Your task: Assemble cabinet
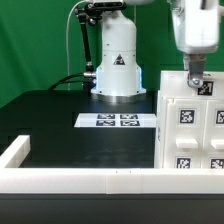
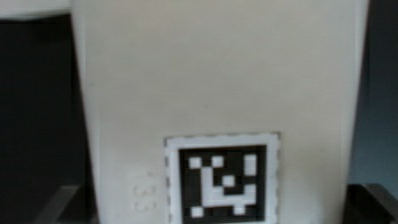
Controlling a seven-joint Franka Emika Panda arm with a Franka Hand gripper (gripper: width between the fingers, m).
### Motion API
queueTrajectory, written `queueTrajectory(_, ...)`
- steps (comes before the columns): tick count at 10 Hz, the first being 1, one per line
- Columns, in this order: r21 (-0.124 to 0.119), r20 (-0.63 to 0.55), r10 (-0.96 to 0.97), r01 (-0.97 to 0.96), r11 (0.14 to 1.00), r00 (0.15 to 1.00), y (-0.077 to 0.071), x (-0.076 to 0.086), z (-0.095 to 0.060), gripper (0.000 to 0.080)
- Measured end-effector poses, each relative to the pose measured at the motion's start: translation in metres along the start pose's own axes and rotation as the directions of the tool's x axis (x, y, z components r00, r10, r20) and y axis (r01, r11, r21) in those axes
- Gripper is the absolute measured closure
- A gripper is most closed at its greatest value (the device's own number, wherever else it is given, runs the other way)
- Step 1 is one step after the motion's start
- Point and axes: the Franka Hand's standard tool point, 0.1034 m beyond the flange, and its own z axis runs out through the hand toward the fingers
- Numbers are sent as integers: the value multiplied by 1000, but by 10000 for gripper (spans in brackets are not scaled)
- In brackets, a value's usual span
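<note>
Exterior view: we see the cabinet (image 1: pixel 190 125) as a big, smooth white plastic box with flat faces and square corners, standing on the matte black table (image 1: pixel 50 125) at the exterior view's right, close behind the long low white rail (image 1: pixel 90 180). Black-and-white square tags dot its near face, and its right side is cut off by the picture's edge. The gripper (image 1: pixel 197 78) comes down onto the cabinet's top edge; its fingertips blend into the white plastic, so we cannot tell whether the jaws are apart or clamped. The marker board (image 1: pixel 118 121) lies flat in front of the robot base (image 1: pixel 116 70).

In the wrist view the cabinet (image 2: pixel 196 90) fills the frame, blurred, with one tag (image 2: pixel 224 183) on it.
</note>
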Motion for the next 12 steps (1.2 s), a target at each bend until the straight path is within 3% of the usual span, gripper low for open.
queueTrajectory(4,-13,33,78,-77,997,996,1,-3,-2,236)
queueTrajectory(5,-21,49,92,-92,996,995,3,-7,0,85)
queueTrajectory(7,-21,51,60,-59,998,997,4,-8,0,5)
queueTrajectory(12,-23,50,47,-46,999,998,5,-9,2,2)
